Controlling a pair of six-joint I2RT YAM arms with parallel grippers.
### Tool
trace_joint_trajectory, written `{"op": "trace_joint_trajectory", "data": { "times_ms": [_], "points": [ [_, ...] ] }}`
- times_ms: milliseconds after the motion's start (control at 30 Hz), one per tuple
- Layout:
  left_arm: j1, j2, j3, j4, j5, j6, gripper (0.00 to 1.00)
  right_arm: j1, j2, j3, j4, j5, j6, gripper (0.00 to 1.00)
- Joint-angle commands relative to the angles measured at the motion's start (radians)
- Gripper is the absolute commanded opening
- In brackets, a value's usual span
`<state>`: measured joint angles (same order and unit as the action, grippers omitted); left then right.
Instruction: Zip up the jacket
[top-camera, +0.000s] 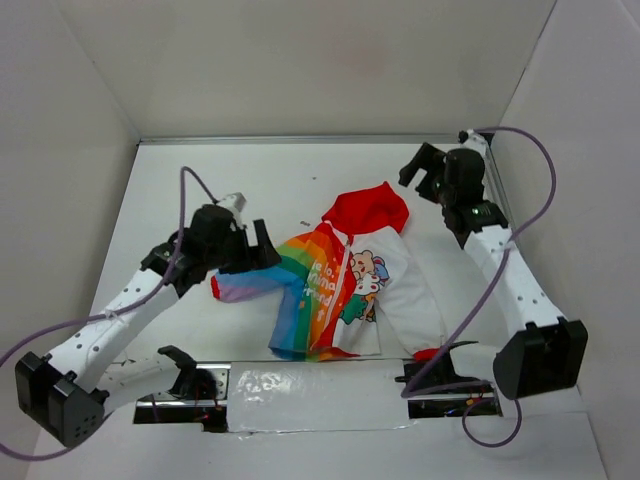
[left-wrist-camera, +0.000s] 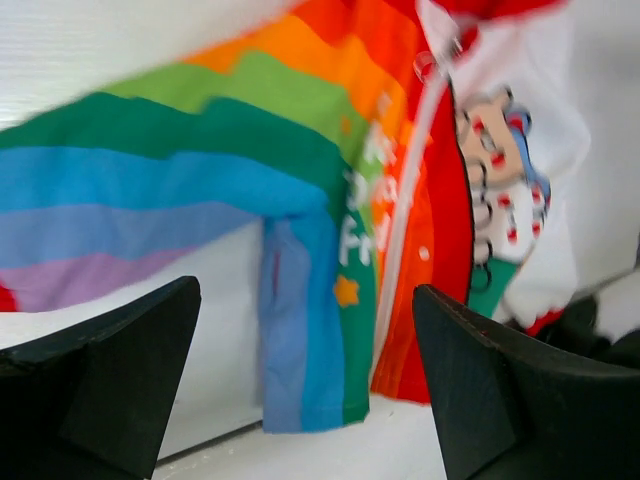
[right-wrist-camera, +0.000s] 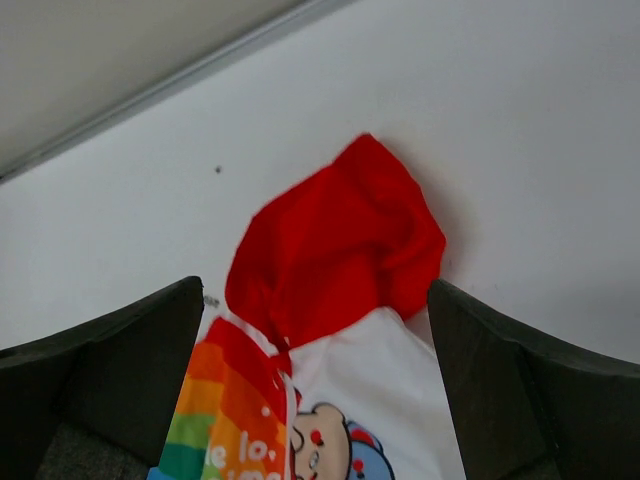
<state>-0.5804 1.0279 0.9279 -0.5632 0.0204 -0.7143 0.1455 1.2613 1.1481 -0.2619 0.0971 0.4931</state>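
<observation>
The jacket (top-camera: 345, 285) lies flat on the white table, red hood (top-camera: 367, 208) toward the back, rainbow sleeve (top-camera: 250, 282) stretched left. Its white zipper line (top-camera: 343, 280) runs down the middle with the front halves lying together. My left gripper (top-camera: 266, 246) is open and empty, just above the rainbow sleeve's upper edge; its view shows the rainbow sleeve (left-wrist-camera: 180, 180) and zipper (left-wrist-camera: 410, 190) beyond the left gripper (left-wrist-camera: 305, 380). My right gripper (top-camera: 421, 168) is open and empty, behind and right of the hood; the hood (right-wrist-camera: 340, 240) shows above the right gripper (right-wrist-camera: 315, 390).
White walls enclose the table on the left, back and right. A shiny taped strip (top-camera: 300, 385) runs along the near edge between the arm bases. A red cuff (top-camera: 426, 353) lies by the right base. Purple cables (top-camera: 530, 170) loop beside both arms.
</observation>
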Motion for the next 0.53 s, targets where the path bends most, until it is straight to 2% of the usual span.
{"op": "trace_joint_trajectory", "data": {
  "times_ms": [0, 67, 167, 300, 500],
  "points": [
    [0.203, -0.002, 0.034, 0.007, 0.213, 0.001, 0.99, 0.012, -0.144, -0.102, 0.024, 0.024, 0.013, 1.00],
    [0.279, -0.012, 0.032, -0.004, 0.225, 0.016, 0.99, 0.019, -0.218, -0.183, 0.006, 0.050, 0.024, 1.00],
    [0.307, -0.026, 0.040, -0.024, 0.230, 0.009, 0.99, 0.028, -0.295, -0.261, -0.022, 0.119, 0.031, 1.00],
    [0.321, -0.028, 0.049, -0.043, 0.246, 0.002, 0.99, 0.029, -0.362, -0.277, -0.048, 0.184, 0.026, 1.00],
    [0.320, -0.022, 0.054, -0.058, 0.236, 0.002, 0.99, 0.031, -0.378, -0.266, -0.069, 0.210, 0.025, 1.00]
  ]
}}
